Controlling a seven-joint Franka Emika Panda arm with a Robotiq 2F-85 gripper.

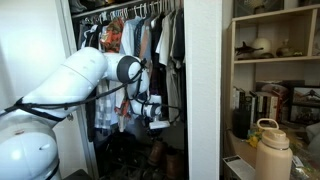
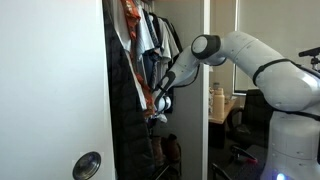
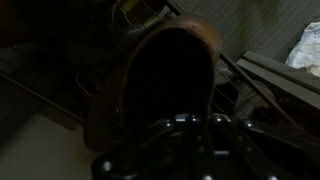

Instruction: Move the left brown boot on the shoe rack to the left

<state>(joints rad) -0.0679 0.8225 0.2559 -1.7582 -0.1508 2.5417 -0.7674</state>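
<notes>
Two reddish-brown ankle boots are side by side low in the closet, one tilted and held by its rim in my gripper, the other on the shoe rack, which is lost in shadow. In an exterior view the left brown boot [image 1: 154, 153] is next to its twin [image 1: 172, 160]. Both also show in an exterior view [image 2: 155, 150]. My gripper [image 1: 157, 122] [image 2: 157, 104] hangs at the held boot's rim, among the hanging clothes, and it also shows in an exterior view. In the wrist view a brown boot [image 3: 110, 100] with its dark opening fills the middle, right under my gripper [image 3: 195, 125]. The jaws are too dark to read.
Hanging clothes [image 1: 140, 40] crowd the closet above and around the arm. A pale wooden shelf unit [image 1: 275, 60] with a cream bottle [image 1: 271, 150] stands beside it. A white door [image 2: 50, 90] with a knob [image 2: 87, 165] borders the opening. A white cloth [image 3: 305, 50] lies at the wrist view's edge.
</notes>
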